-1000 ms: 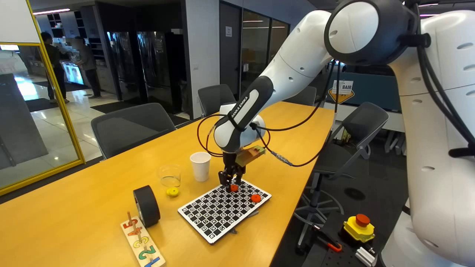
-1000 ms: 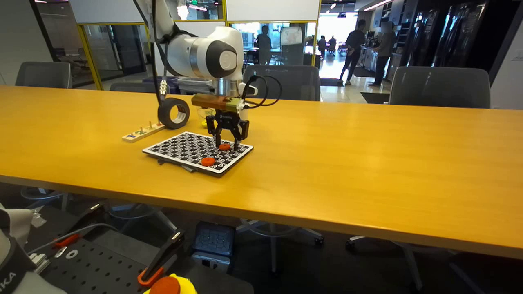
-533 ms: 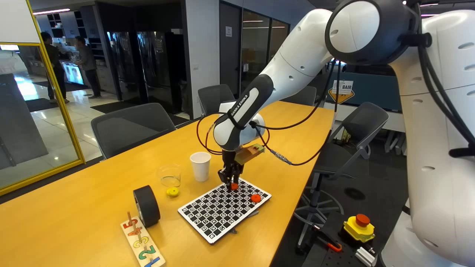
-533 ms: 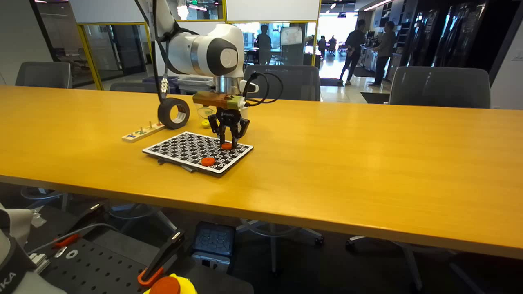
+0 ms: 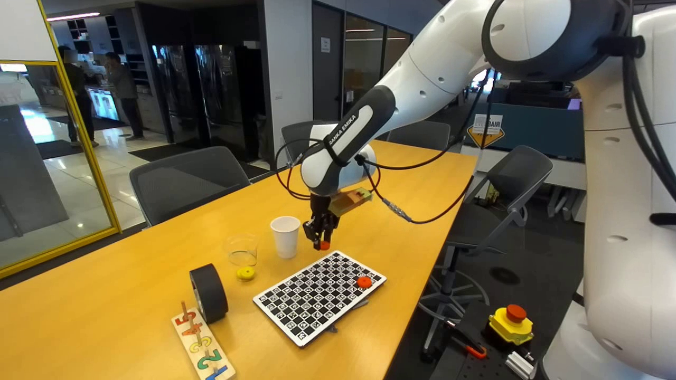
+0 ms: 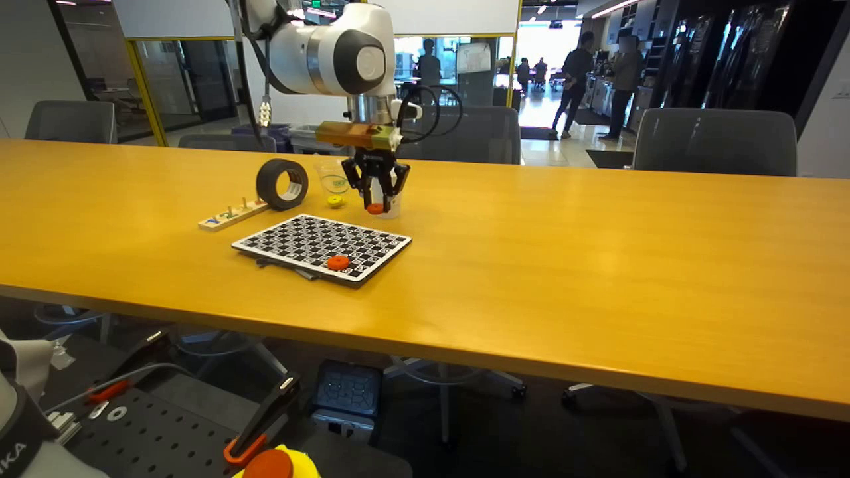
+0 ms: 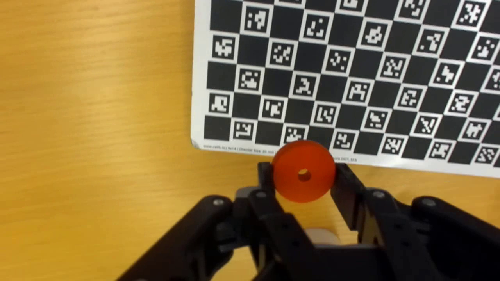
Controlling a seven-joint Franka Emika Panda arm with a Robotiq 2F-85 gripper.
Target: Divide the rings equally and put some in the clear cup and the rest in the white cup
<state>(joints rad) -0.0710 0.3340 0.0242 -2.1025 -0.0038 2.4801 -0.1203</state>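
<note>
My gripper point(image 7: 304, 171) is shut on a red-orange ring point(image 7: 291, 183), pinched at its sides between the fingertips, with its small centre hole facing the wrist camera. In an exterior view the held ring point(image 5: 325, 246) hangs above the table just beyond the checkered board, beside the white cup point(image 5: 285, 237). A second red-orange ring point(image 6: 338, 263) lies on the board. The clear cup point(image 5: 243, 256) stands next to the white cup; a yellow ring point(image 6: 335, 200) shows at its bottom, seemingly inside. Fingers partly cover the white cup in an exterior view, and its inside is not visible.
The checkered board point(image 5: 311, 303) lies on the table with a grey tool point(image 5: 360, 304) poking out from under it. A thick black roll point(image 5: 211, 295) stands on edge near a wooden peg strip point(image 5: 205, 348) with coloured numbers. Chairs line the table's far side.
The jaws, earlier standing around the ring on the board, have closed on it. The gripper has lifted the ring off the board and moved toward the white cup.
</note>
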